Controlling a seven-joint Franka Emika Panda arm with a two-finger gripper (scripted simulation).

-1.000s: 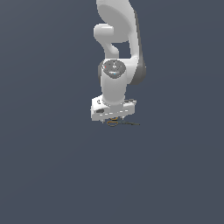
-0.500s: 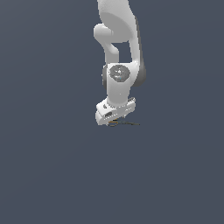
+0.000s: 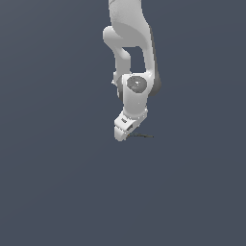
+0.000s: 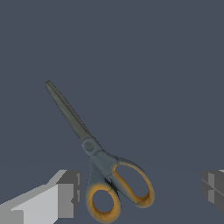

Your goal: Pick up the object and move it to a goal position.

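The object, a small pair of scissors with dark grey blades and orange-lined finger loops, lies flat on the dark grey surface. In the wrist view its loops sit between my two fingers, one finger close beside a loop and the other finger far off. My gripper is open and holds nothing. In the exterior view the gripper hangs just above the surface, and the scissors show only as a thin dark line sticking out toward the exterior view's right.
The white arm comes down from above in the exterior view. All around lies a plain dark grey surface with no other objects or edges in view.
The gripper has turned about its wrist, from broadside to narrow-on in the exterior view, and has dropped slightly toward the scissors. The scissors have not moved.
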